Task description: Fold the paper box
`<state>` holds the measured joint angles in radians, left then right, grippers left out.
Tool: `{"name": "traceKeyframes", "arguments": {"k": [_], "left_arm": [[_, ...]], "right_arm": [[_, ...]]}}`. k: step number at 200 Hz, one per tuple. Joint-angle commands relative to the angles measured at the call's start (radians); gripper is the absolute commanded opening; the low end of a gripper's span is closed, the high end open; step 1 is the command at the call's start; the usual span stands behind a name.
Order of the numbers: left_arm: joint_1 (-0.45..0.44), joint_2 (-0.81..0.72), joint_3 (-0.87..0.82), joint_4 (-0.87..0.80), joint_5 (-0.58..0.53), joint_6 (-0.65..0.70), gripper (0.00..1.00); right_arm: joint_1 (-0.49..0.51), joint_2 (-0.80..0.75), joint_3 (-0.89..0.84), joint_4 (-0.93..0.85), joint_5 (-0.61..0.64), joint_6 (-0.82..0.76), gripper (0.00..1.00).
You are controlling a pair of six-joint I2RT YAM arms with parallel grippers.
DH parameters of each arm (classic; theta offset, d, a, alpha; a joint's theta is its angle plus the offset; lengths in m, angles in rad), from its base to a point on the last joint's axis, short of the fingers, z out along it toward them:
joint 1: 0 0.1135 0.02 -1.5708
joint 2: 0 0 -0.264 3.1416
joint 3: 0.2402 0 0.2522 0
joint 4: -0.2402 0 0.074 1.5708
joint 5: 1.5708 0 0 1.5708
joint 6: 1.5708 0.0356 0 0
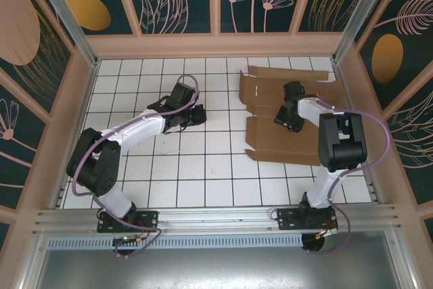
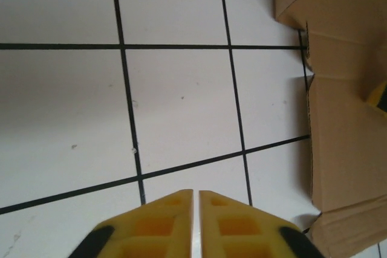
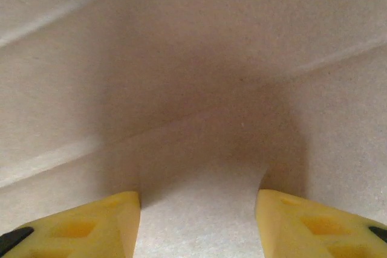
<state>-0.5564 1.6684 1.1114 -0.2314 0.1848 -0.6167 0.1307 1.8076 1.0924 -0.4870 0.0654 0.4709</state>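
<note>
Low over paper box [image 1: 267, 133], spread apart, clearly nearer: right hand [image 1: 288, 117]. Off to its left above bench [image 1: 203, 167], pinched together: left hand [image 1: 196, 114].

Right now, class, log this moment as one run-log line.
paper box: flat sheet, not yet folded | left claw: shut, over tiles beside it | right claw: open, close above the cardboard

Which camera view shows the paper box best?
The top external view: nearly the whole flat paper box, flaps included, lies in frame, the right arm covering part. The left wrist view catches one edge; the right wrist view sees a close patch of creased cardboard.
</note>
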Motion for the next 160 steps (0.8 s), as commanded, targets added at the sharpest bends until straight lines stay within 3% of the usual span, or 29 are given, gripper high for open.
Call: {"name": "traceKeyframes", "arguments": {"k": [1,52,96,137,160], "left_arm": [[-0.007,0.015,0.042,0.001,0.036,0.031,0.00],[-0.006,0.039,0.163,-0.076,-0.005,0.058,0.00],[-0.006,0.143,0.241,-0.077,0.048,0.012,0.00],[-0.022,0.284,0.309,-0.074,0.125,-0.010,0.00],[-0.059,0.353,0.348,-0.079,0.128,-0.002,0.00]], "right_arm": [[0.000,0.024,-0.003,-0.046,-0.045,0.019,0.53],[0.187,0.072,0.001,-0.034,-0.139,0.130,0.49],[0.377,0.110,0.149,0.127,-0.391,0.295,0.53],[0.299,-0.069,0.166,0.217,-0.426,0.301,0.57],[0.218,-0.120,0.154,0.140,-0.314,0.240,0.54]]}}
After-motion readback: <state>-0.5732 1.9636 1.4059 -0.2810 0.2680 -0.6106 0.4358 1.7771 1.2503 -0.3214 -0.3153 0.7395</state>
